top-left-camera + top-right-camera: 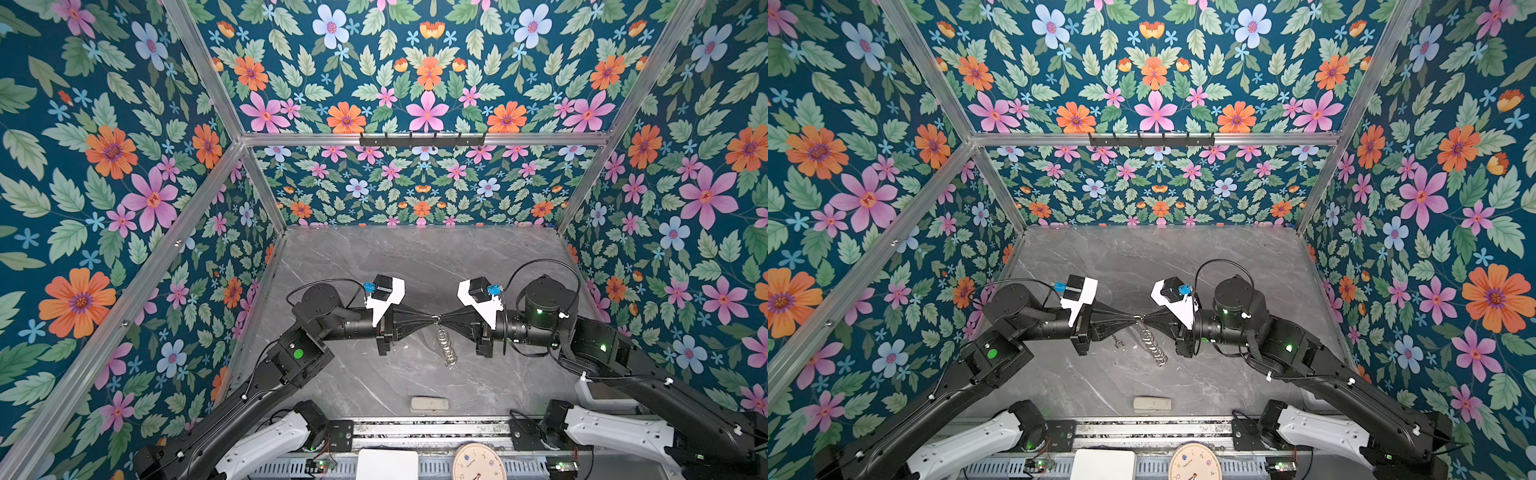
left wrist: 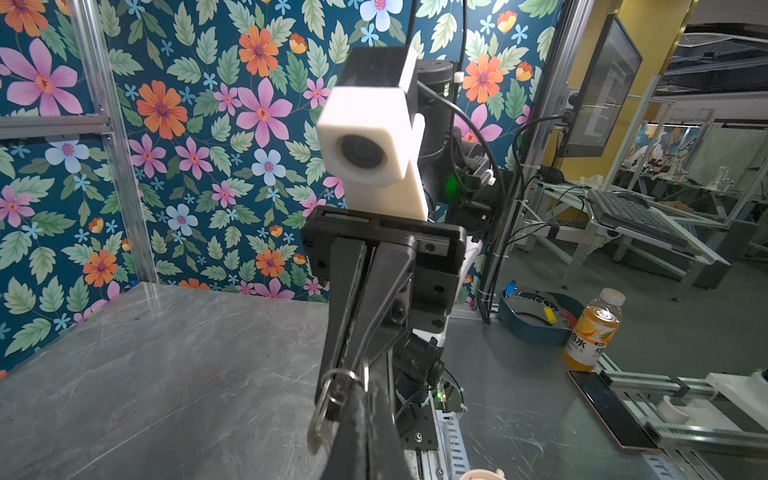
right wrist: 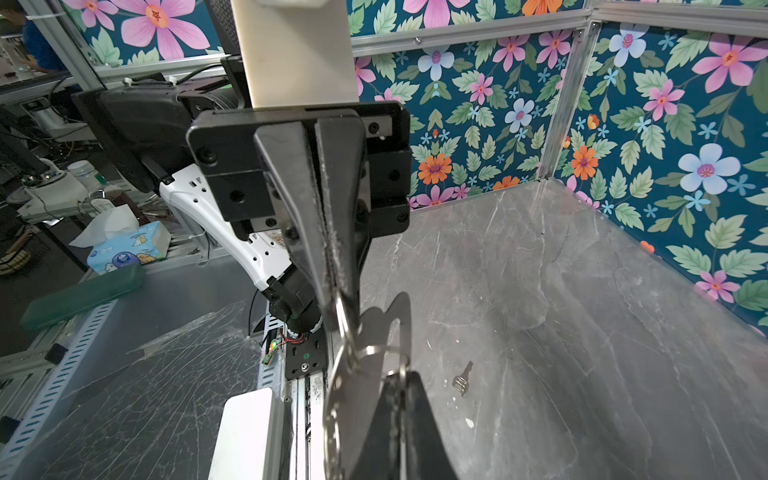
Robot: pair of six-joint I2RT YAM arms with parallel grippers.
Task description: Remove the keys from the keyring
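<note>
In both top views my two grippers meet tip to tip above the middle of the grey table. The left gripper and the right gripper are both shut on the keyring. Its link chain hangs from the ring down toward the table. In the right wrist view the ring runs into my shut fingertips, and a blurred flat metal piece hangs from it. Whether that piece is a key I cannot tell. One of the keys lies loose on the table, seen in a top view under the left gripper.
A pale beige block lies near the table's front edge. A round clock and a white box sit below the front rail. Flowered walls close in the left, back and right. A black hook rail is on the back wall.
</note>
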